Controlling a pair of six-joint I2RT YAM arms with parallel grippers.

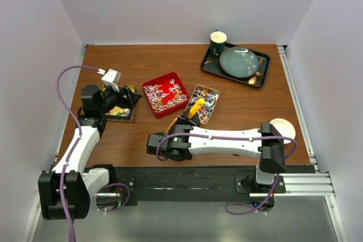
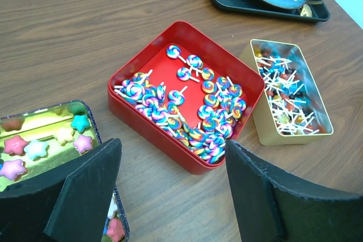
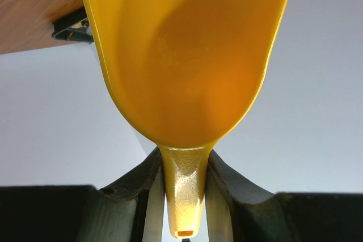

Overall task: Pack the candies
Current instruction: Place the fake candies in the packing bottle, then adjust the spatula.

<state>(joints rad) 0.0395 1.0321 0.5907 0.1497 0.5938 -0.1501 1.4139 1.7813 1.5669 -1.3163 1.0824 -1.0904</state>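
The left fingers (image 2: 85, 191) hang spread wide with nothing between them, over the inner edge of a gold-lined tin (image 2: 48, 118) at 9 o'clock on the wooden tabletop (image 1: 249, 111). In that tin sit star candies (image 2: 37, 148) in pink, pale blue, cream and green, each in its own spot, with another pink star under the left finger.

Just beside it, near the middle of the tabletop, is a red rectangular tin (image 2: 187, 32). It holds a loose heap of rainbow swirl lollipops (image 2: 210, 111) on short white sticks, thickest along its near side, with bare red floor at the far corner. At 3 o'clock from the red tin, touching it at the corner, stands a narrow gold tin (image 2: 258, 109) crowded with small dark lollipops (image 2: 286, 92), their white sticks crossing every way.

The right fingers (image 3: 227, 196) are clamped together on the thin handle of a yellow scoop (image 3: 187, 72). From above, the scoop (image 1: 197, 107) lies over the near end of the gold tin (image 1: 209, 96); I cannot tell whether it touches the candies.

Toward 1 o'clock, well apart from the tins, a dark tray (image 1: 261, 75) carries a green cup (image 1: 218, 42) and a teal plate (image 1: 239, 62). A white bowl (image 1: 283, 126) sits at 3 o'clock, beside the right arm.
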